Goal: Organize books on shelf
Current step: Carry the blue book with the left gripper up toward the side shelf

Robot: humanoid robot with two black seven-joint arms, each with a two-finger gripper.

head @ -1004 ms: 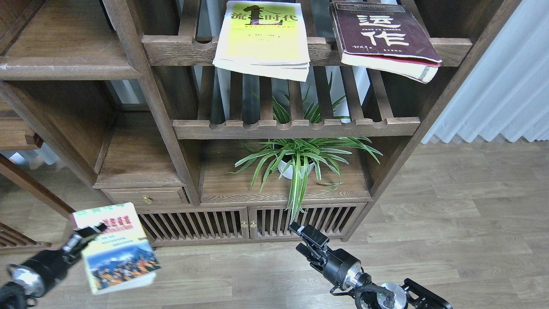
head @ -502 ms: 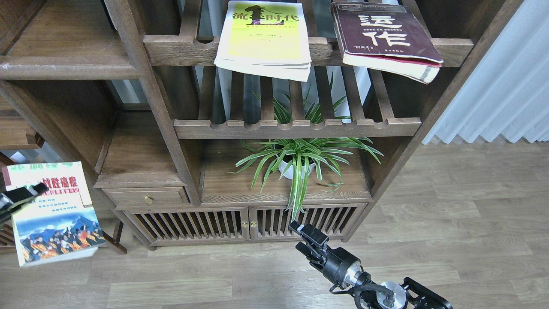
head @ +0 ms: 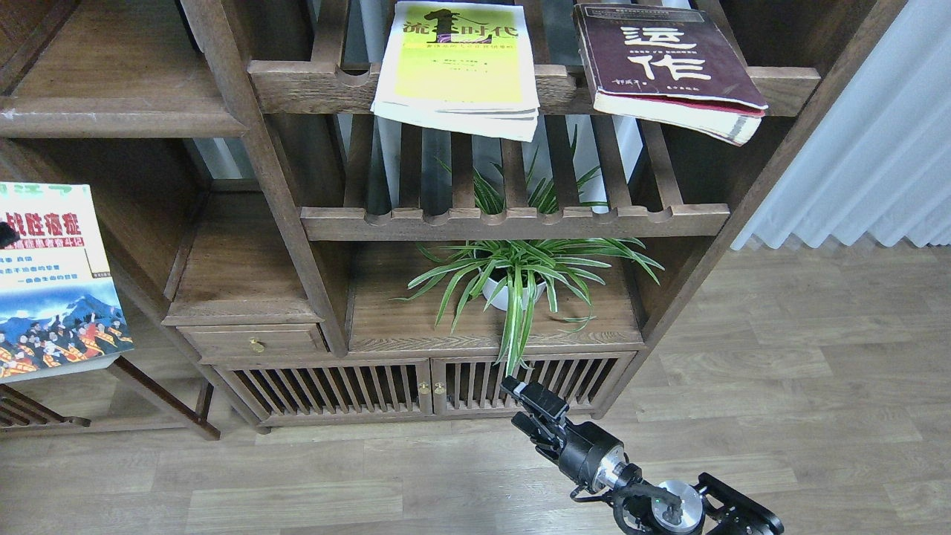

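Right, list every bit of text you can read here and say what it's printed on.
"流...时代": black characters on the yellow-green book; the middle character is hidden behind a black figure, and the small lines below are too small to read.
"运作": white characters on the maroon book; the smaller print is unreadable.
"战胜癌症": red characters on the book with the mountain picture; the other lines are too blurred.

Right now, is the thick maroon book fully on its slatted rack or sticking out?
Sticking out: the thick maroon book with white characters lies flat, its near corner overhanging the slatted rack's front rail.
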